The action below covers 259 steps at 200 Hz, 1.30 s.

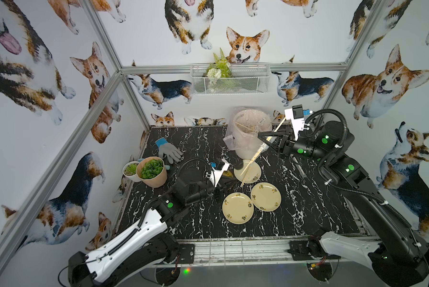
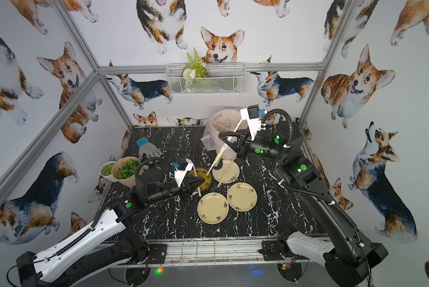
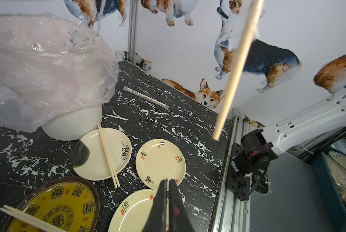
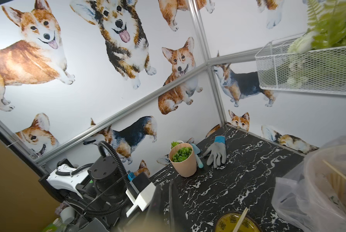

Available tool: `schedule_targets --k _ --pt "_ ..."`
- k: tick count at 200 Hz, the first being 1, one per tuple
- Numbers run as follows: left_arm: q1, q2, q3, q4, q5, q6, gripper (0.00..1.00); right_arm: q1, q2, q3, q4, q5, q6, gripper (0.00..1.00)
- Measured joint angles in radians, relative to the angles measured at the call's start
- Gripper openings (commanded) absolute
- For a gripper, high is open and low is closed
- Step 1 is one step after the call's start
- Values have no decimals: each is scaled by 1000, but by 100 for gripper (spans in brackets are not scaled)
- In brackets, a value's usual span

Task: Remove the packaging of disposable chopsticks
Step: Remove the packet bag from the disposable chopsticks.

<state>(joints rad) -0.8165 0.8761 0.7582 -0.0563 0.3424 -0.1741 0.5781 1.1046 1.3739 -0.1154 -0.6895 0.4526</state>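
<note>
Packaging (image 1: 261, 149) is showing as a glossy, crinkled stretch just below the right claw (image 1: 262, 136), which is pinching the disposable chopsticks (image 3: 236, 70) partway along, high above the table (image 1: 308, 211) and beside the lined bin (image 3: 74, 124). The pair's long axis is slanting: the upper end is pointing toward the far right corner and the lower end down toward the table's middle. There the left claw (image 3: 167, 184) is hovering well above the plates (image 3: 160, 160), pressed together with nothing visible between its tips. So the free end is lying above the left claw and toward the far edge, and I judge this claw is needing to spread, then pull along that slant. Another wrapped pair (image 3: 146, 97) is lying flat along the right edge near the far right corner. The black marbled surface around the dishes is leaving fair room.
</note>
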Motion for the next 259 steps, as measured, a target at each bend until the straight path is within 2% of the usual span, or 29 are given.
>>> schedule_targets --k 33,125,259 --pt "0 46 27 21 67 14 0 19 3 3 18 -46 18 0" --pt "0 76 28 73 198 9 0 43 7 19 5 -3 -8 0" --pt "0 82 48 59 233 -13 0 65 47 -23 90 -21 22 0"
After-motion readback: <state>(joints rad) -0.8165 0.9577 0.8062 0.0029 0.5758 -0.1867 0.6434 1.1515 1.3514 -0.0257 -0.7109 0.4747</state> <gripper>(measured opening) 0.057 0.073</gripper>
